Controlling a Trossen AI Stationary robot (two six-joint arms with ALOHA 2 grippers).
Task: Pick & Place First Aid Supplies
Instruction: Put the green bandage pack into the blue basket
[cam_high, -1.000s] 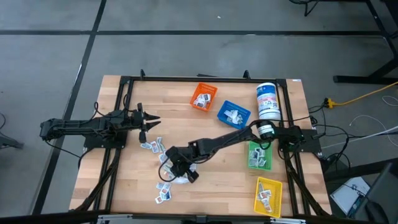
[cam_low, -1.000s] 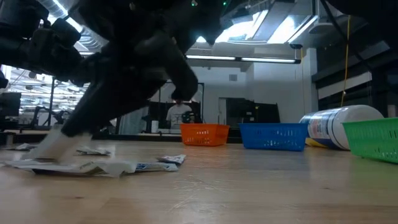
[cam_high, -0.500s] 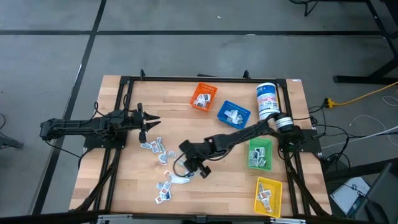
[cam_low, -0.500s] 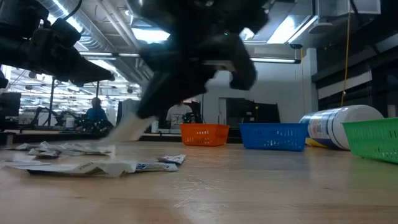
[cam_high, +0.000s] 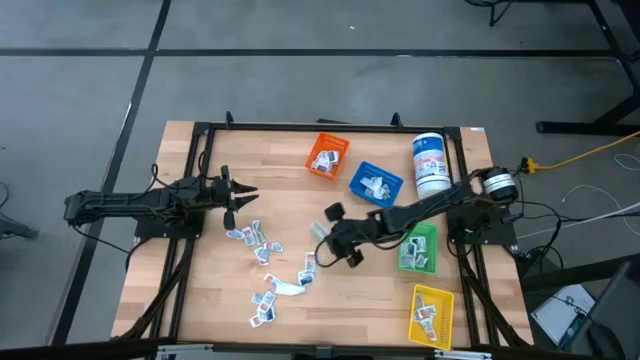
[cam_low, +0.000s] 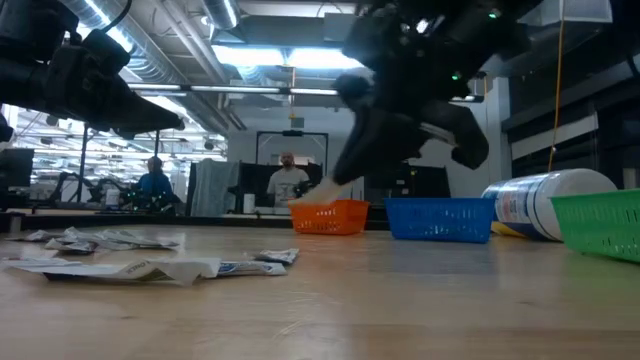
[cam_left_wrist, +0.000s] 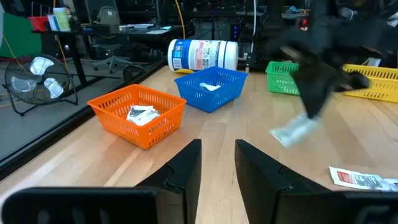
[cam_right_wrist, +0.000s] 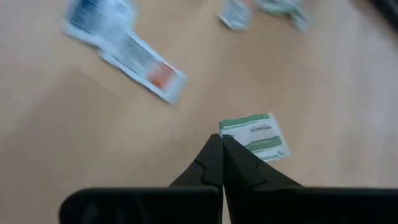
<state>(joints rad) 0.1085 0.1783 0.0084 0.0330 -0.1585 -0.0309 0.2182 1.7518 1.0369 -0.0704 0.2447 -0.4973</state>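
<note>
The right gripper (cam_right_wrist: 222, 142) sits above the wooden table (cam_right_wrist: 323, 74), its two dark fingers (cam_right_wrist: 208, 163) pressed tight together with no gap at the tips. Pinched right at those tips is a small white packet with green stripes (cam_right_wrist: 254, 137), hanging clear of the wood, flat face toward the camera. Down on the table lies a longer white packet with blue and red print (cam_right_wrist: 127, 46), flat and slanted, well apart from the one in the grip. Farther off, more small packets (cam_right_wrist: 261, 9) lie in a loose cluster, too smeared to read their print.
</note>
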